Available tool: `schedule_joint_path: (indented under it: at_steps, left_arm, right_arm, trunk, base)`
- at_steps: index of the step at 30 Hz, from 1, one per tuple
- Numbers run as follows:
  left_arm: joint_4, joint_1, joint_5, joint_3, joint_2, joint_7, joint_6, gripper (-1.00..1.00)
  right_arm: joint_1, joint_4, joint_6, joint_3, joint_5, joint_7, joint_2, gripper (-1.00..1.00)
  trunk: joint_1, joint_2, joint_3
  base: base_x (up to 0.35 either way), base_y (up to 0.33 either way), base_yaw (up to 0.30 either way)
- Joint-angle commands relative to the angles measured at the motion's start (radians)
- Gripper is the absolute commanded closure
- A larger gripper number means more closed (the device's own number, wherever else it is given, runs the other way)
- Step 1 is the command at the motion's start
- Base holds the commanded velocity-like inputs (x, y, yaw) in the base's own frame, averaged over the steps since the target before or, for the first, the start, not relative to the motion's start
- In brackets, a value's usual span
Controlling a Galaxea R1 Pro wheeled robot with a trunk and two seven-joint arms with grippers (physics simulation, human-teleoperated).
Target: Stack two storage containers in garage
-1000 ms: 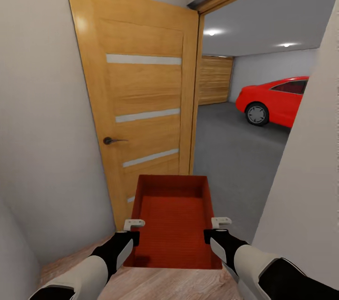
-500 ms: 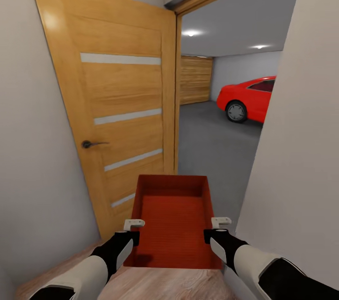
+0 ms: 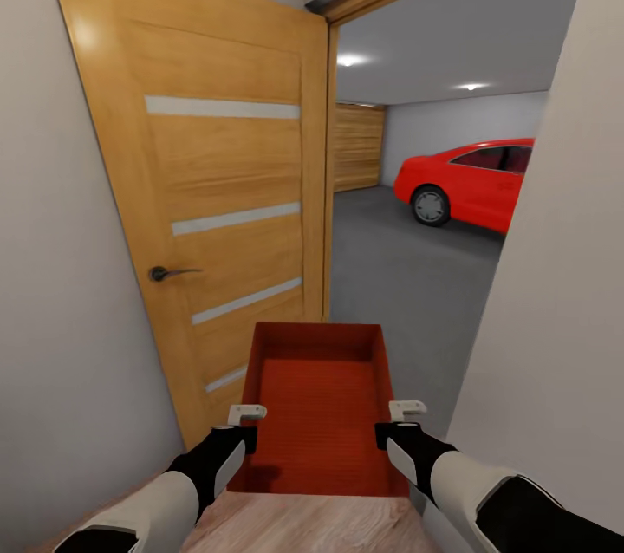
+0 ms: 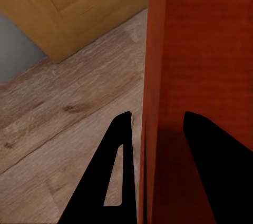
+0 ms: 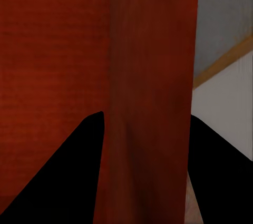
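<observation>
Gripping container (image 3: 316, 397) walls w/ both end effectors | no writing | garage (image 3: 416, 258) ahead

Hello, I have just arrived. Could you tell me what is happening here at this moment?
A two-armed robot is carrying one orange-red storage container in front of itself. The left gripper is clamped on the bin's left wall and the right gripper on its right wall. The robot stands on light wood plank flooring at a doorway, beside an open wooden door. Ahead lies the garage, with a dark grey floor and a red car. The container has not yet been set down there.
</observation>
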Motion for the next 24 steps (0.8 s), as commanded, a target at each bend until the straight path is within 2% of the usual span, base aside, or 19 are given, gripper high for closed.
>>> schedule_joint_path:
  at_steps: [1, 8, 24]
  left_arm:
    - [0.002, 0.000, -0.006, 0.014, -0.003, 0.004, 0.007, 1.00]
    - [0.002, 0.000, -0.006, 0.014, -0.003, 0.004, 0.007, 1.00]
    - [0.002, 0.000, -0.005, 0.014, -0.003, 0.004, 0.007, 1.00]
  right_arm:
    - [0.000, -0.002, -0.052, 0.086, 0.010, -0.046, 0.000, 1.00]
    - [0.000, -0.002, -0.052, 0.086, 0.010, -0.046, 0.001, 1.00]
    - [0.000, -0.002, -0.052, 0.086, 0.010, -0.046, 0.003, 1.00]
  trunk:
    - [0.001, -0.001, 0.000]
    - [0.001, -0.001, 0.000]
    - [0.001, -0.001, 0.000]
  base:
    - [0.184, 0.237, 0.000]
    - [0.161, 0.190, -0.115]
    - [0.008, 0.008, -0.244]
